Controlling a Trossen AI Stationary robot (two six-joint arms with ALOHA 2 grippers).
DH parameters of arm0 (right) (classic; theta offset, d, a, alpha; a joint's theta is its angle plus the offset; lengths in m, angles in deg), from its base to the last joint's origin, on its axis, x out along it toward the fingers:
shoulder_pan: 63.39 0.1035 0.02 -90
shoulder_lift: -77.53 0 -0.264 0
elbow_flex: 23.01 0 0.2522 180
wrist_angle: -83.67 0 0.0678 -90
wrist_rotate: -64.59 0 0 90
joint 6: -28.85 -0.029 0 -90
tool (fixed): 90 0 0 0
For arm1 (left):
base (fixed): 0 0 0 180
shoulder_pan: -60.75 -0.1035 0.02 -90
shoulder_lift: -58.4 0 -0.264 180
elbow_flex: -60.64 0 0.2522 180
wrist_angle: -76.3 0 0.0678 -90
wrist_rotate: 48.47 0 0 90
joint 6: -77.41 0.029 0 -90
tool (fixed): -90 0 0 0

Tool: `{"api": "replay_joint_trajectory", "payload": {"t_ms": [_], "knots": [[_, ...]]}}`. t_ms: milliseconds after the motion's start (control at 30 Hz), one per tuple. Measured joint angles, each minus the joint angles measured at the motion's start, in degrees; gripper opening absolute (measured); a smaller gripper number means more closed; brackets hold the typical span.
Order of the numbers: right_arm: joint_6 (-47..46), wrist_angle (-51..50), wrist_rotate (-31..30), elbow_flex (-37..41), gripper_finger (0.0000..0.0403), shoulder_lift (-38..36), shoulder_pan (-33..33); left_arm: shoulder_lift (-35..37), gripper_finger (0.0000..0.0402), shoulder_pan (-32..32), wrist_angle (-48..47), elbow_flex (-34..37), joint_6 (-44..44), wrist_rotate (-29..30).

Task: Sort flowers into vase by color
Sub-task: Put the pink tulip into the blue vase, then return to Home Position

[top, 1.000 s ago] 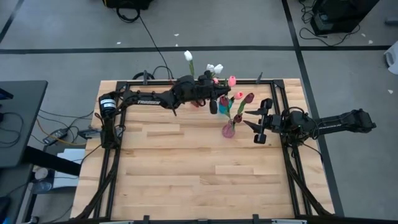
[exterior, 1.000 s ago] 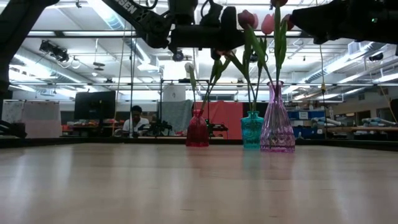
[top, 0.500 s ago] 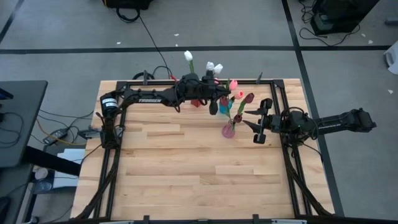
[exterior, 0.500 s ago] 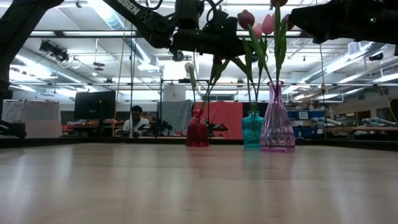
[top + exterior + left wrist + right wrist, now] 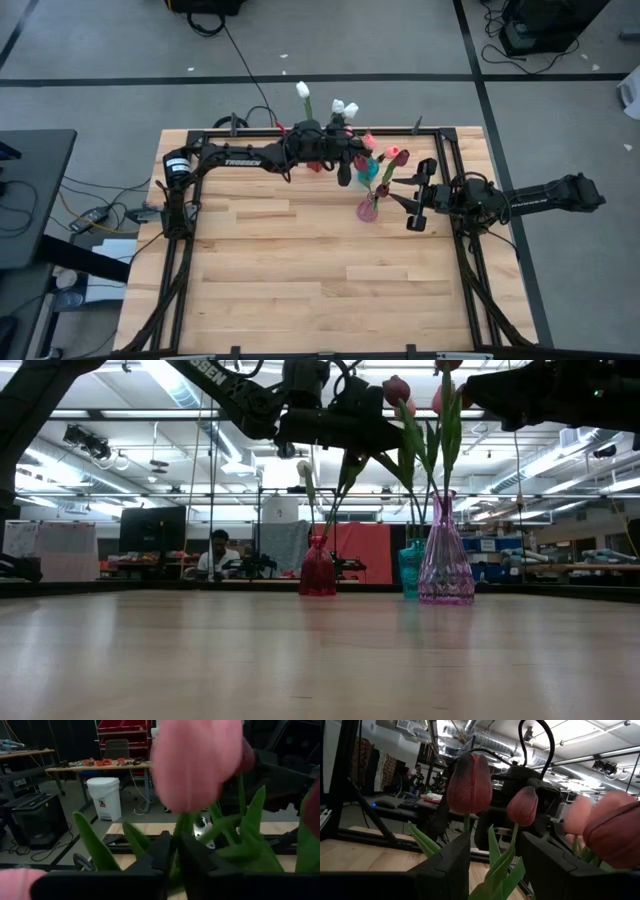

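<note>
Found a pink tulip (image 5: 197,762) above the teal vase (image 5: 410,568) at the table's (image 5: 300,270) far edge, stem pinched in the closed left gripper (image 5: 175,855), white tulips (image 5: 303,90) in the red vase (image 5: 317,570) alongside, maroon tulips (image 5: 469,782) before the right gripper (image 5: 496,840), fingers partly open, empty.

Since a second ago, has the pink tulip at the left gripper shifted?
Yes. The pink tulip has moved toward the pink vase, away from the table's far rail; the left gripper barely shifted.
</note>
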Motion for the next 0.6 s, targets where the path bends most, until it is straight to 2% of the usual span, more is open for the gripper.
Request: {"api": "replay_joint_trajectory", "payload": {"t_ms": [267,600], "knots": [[0.0,0.0,0.0,0.0,0.0185,0.0,0.0,-0.1,0.0119,0.0,-0.7,0.1,0.0,0.0],[-0.1,0.0,0.0,0.0,0.0185,0.0,0.0,0.8,0.0131,0.0,-3.7,0.1,2.0,0.1]]}}
